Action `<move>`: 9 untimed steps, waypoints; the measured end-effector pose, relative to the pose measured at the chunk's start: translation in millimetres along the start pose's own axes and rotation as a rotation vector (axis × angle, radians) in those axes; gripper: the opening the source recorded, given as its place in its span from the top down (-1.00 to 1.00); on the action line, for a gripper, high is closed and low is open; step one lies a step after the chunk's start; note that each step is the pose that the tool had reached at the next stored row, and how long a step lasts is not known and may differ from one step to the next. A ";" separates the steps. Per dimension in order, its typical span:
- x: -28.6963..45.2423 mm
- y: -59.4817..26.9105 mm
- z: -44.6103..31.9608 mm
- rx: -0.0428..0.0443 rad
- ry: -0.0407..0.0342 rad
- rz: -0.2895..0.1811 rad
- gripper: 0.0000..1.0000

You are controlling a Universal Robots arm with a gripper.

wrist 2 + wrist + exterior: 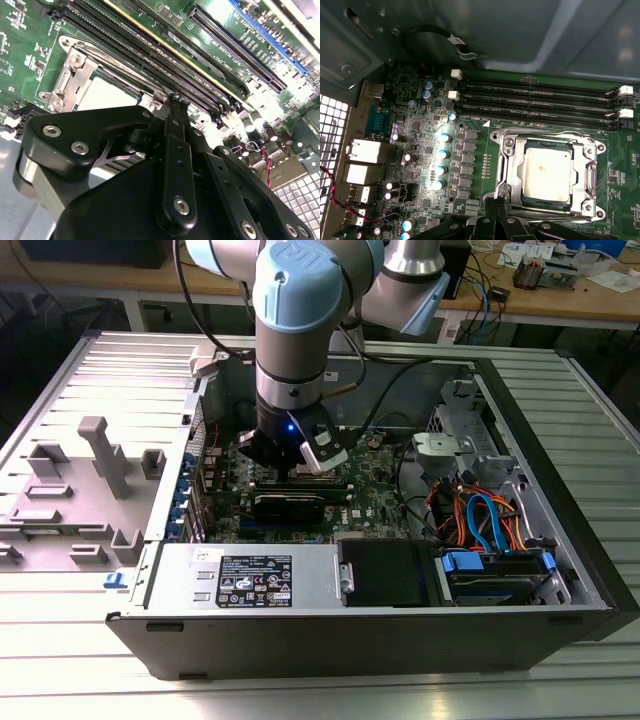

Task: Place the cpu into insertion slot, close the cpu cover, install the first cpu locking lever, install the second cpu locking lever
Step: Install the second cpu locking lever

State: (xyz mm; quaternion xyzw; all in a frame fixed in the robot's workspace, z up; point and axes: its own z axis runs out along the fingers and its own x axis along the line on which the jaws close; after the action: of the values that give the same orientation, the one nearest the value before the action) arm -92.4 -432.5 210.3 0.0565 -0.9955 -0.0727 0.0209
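While the arm is lowered into the open computer case (560, 540) in the exterior view, the gripper (290, 462) is held low over the green motherboard (375, 495). In the second wrist view the gripper (176, 102) is seen with its black fingers (172, 125) drawn close together, their tips set at the silvery edge of the insertion slot (75, 75); whether anything is pinched between them cannot be told. In the first wrist view the cpu (546, 172) (pale metal top upward) is seen lying flat inside the insertion slot (506, 170), and the cpu cover (587, 172) is laid down around it as a silvery frame. The fingertips (495, 207) are found at the frame's edge, just beside one corner. The long black memory slots (535, 97) are ranged beside the socket, apart from the gripper.
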 end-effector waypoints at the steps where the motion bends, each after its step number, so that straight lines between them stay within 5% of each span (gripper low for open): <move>1: 0.0 0.0 0.1 -0.0030 -0.0004 0.000 0.79; 9: -0.1 0.2 1.0 -0.0201 -0.0023 -0.001 0.79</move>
State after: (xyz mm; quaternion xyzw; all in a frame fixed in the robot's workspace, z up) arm -92.4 -432.1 209.3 0.0567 -0.9948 -0.0827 0.0203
